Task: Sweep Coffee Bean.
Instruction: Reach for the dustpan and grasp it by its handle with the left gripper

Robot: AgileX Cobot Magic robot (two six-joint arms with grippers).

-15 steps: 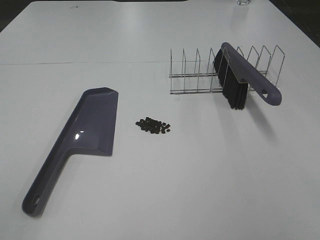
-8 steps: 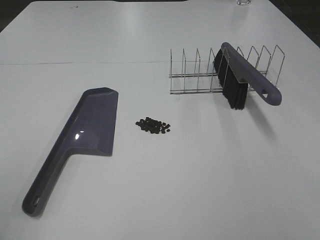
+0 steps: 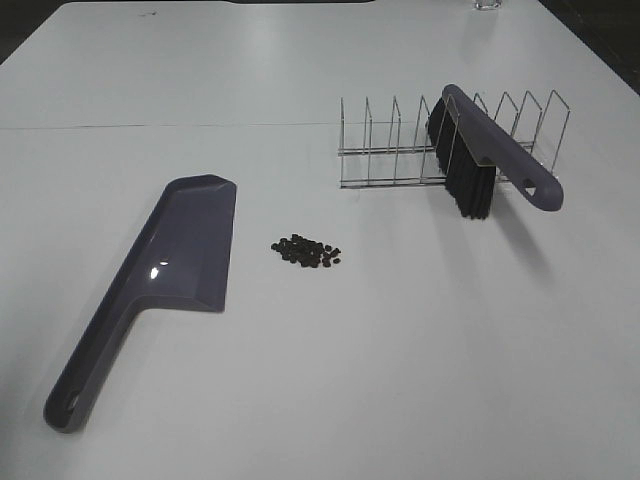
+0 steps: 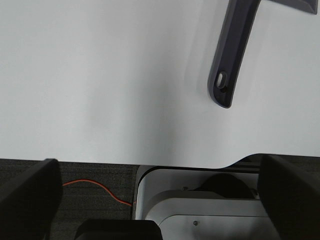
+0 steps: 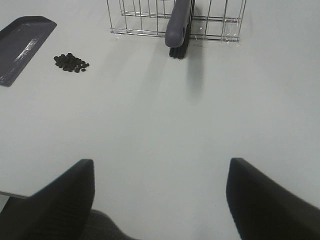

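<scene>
A small cluster of dark coffee beans [image 3: 306, 251] lies on the white table, also seen in the right wrist view as coffee beans [image 5: 71, 62]. Left of it lies a purple-grey dustpan [image 3: 175, 265], its handle end [image 4: 226, 75] in the left wrist view. A purple-grey brush [image 3: 495, 150] with black bristles leans in a wire rack [image 3: 395, 150]. Neither gripper shows in the high view. My left gripper [image 4: 160, 200] hangs open over the table's near edge, short of the dustpan handle. My right gripper [image 5: 160, 200] is open and empty, well short of the brush [image 5: 179, 22].
The wire rack [image 5: 142, 20] stands behind the beans at the right. The dustpan blade [image 5: 22, 42] shows beside the beans. Below the table edge in the left wrist view are a white robot base [image 4: 200, 210] and an orange cable [image 4: 100, 187].
</scene>
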